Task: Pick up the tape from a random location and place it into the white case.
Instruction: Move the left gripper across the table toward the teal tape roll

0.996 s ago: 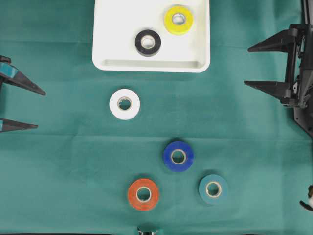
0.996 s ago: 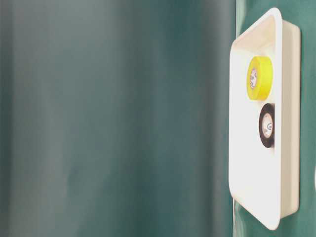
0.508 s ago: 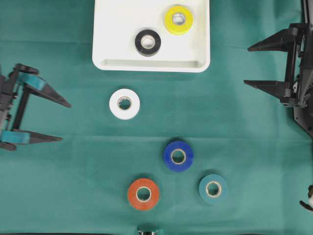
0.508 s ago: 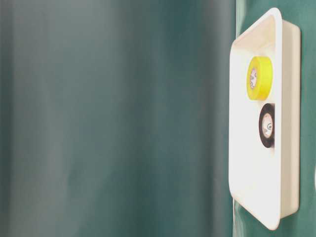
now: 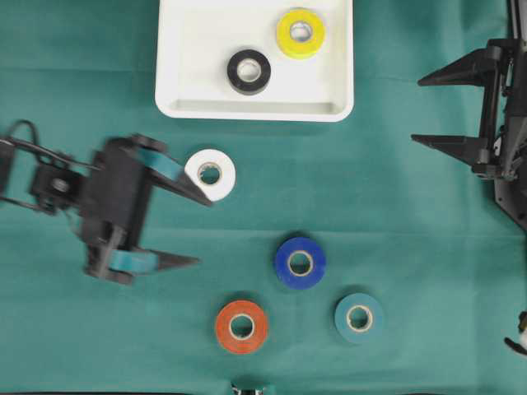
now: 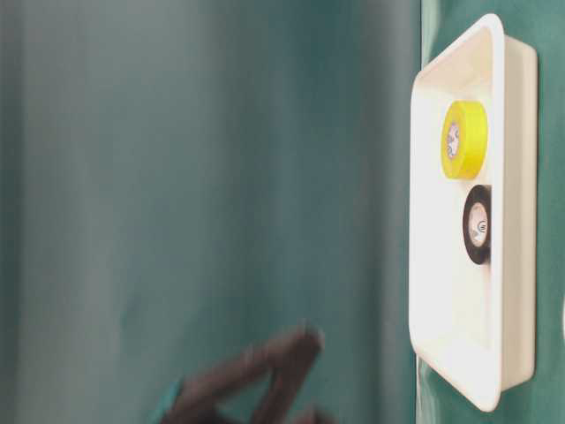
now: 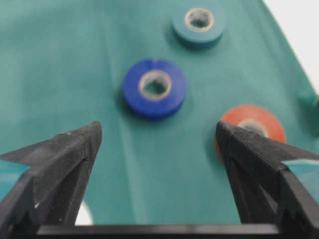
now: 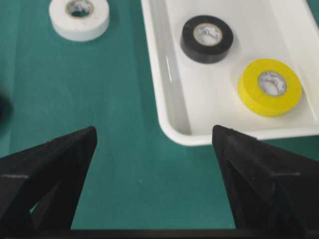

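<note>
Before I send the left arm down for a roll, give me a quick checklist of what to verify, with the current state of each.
1. Left gripper jaws open and empty: ok.
2. A roll between the jaws: not ok; they face open cloth, the blue roll lies ahead, the white roll beside the upper tip.
3. Upper tip clear of the white roll: ok, well above it, though they overlap in the overhead view.
4. Free room in the white case: ok; only the black roll and yellow roll are inside.
5. Right gripper out of the way: ok, open at the right edge.
6. Rolls lying flat: ok, including the orange roll and teal roll.
</note>
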Controlling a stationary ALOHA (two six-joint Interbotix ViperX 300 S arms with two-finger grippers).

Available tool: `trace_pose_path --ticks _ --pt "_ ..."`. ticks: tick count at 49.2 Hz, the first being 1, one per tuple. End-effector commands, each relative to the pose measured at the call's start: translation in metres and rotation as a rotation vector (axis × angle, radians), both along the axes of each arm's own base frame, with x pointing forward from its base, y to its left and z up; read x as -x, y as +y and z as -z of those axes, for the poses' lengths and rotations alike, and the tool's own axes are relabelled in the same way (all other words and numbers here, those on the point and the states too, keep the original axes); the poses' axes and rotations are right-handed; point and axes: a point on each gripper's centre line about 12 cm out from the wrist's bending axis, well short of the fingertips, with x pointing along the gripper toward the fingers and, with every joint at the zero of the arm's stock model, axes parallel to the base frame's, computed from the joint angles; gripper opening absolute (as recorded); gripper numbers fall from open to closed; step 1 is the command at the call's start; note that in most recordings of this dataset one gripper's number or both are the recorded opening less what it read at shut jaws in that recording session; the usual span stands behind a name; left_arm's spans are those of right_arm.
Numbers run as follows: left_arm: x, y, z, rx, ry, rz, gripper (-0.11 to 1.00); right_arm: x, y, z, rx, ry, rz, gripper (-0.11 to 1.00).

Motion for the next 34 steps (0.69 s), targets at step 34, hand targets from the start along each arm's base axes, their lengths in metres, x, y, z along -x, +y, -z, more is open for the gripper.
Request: trace_pose_path --ticks 34 --pt "-0.137 -0.046 -0.045 0.006 -0.038 0.027 0.93 -0.004 -0.001 -0.008 0.005 -0.008 0.003 0.89"
